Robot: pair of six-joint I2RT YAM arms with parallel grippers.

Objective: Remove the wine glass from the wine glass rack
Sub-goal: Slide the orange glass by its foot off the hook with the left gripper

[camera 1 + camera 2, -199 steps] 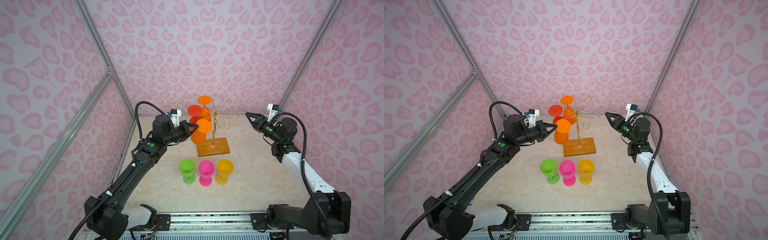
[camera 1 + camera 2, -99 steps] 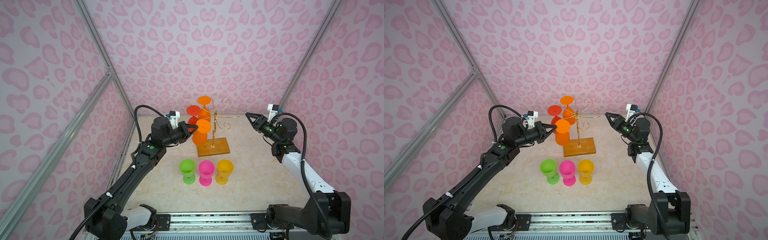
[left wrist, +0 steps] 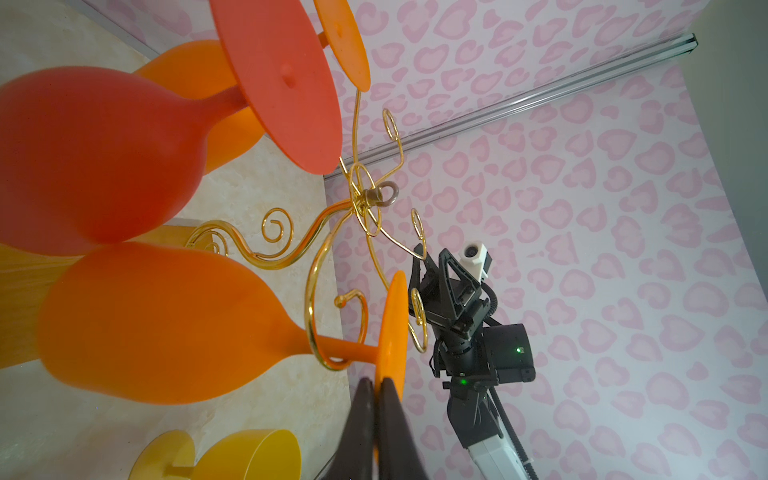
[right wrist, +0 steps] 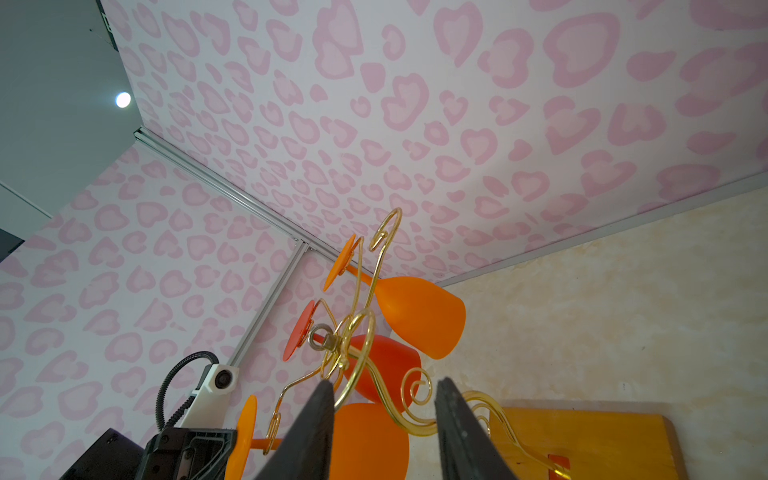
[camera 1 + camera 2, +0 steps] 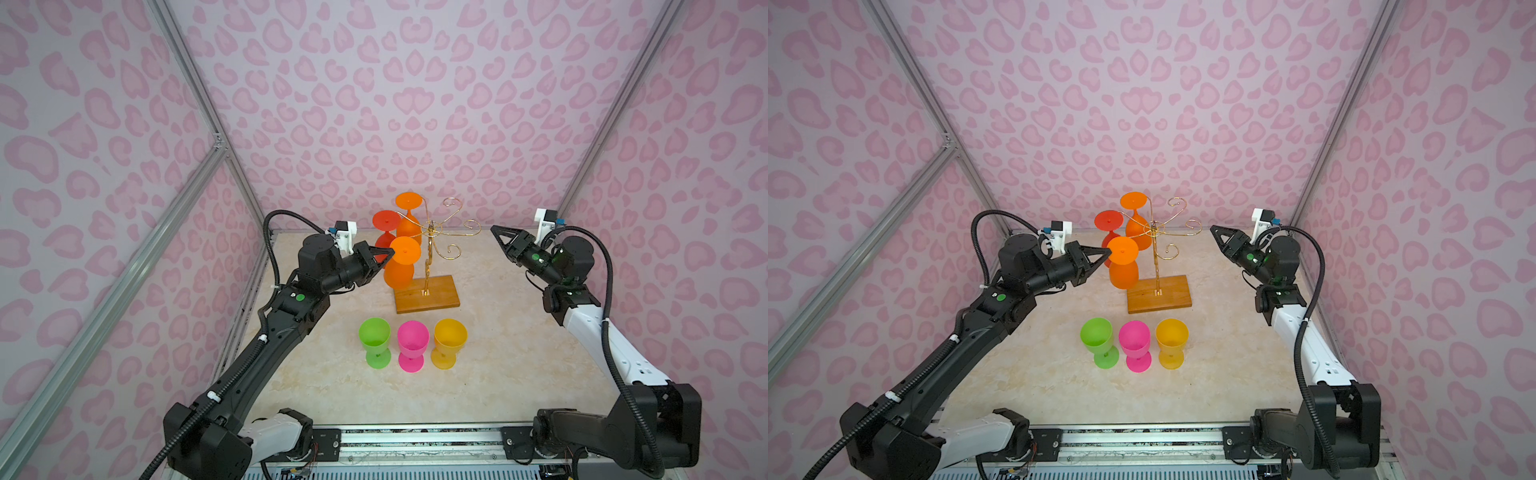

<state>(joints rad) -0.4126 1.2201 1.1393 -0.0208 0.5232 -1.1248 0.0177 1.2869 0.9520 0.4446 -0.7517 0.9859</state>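
Left wrist view: the left gripper [image 3: 376, 388] stays clamped on the foot rim of the wine glass [image 3: 166, 320]. The glass still hangs in its spiral on the wine glass rack [image 3: 361, 185] just ahead of the tips, so lift-off is pending. The right gripper [image 4: 385, 382] faces it, jaws apart. Three glasses hang; three stand below: green glass [image 5: 375, 336], pink glass [image 5: 412, 338], yellow glass [image 5: 449, 336].

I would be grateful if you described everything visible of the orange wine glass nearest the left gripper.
The orange wine glass looks like opaque matte plastic: rounded bowl, thin stem, flat round foot. It hangs upside down, foot uppermost, its stem inside a curled arm of the gold wire wine glass rack, on the rack's left side in both top views. The left gripper is shut on the edge of its foot.
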